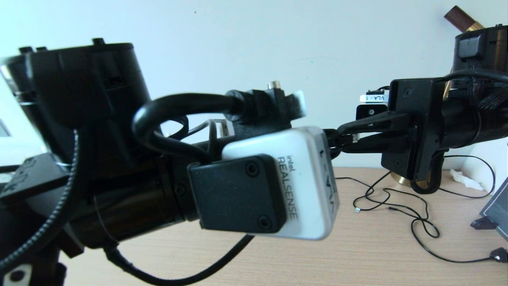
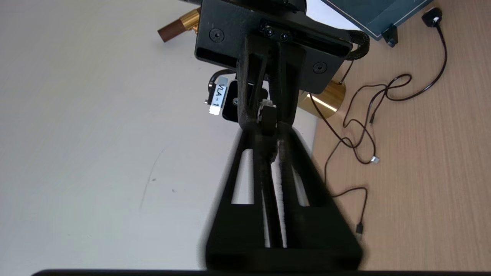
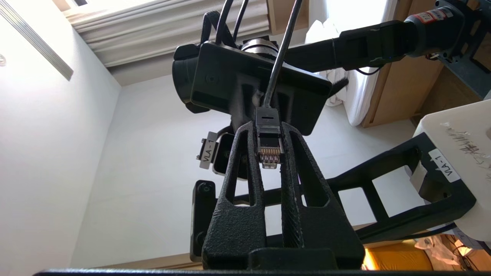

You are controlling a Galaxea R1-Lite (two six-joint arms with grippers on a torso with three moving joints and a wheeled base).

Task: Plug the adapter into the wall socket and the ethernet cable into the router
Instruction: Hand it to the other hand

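Observation:
Both arms are raised in front of the head camera, fingertips meeting. The ethernet cable's black plug (image 3: 269,142), gold contacts showing, sits between the tips of my right gripper (image 3: 269,129), which is shut on it. In the head view the plug (image 1: 351,138) is where the right gripper (image 1: 344,137) reaches in from the right. My left gripper (image 2: 266,134) is shut on the thick black cable just behind the plug (image 2: 267,115), and the cable runs back between its fingers. The adapter, router and wall socket are out of view.
Below the arms lies a wooden table (image 1: 357,254) with thin black cables (image 1: 412,214), a brass cylinder (image 2: 326,96) and crumpled white paper (image 1: 464,178). A dark panel on a stand (image 1: 496,210) sits at the right edge. A pale wall stands behind.

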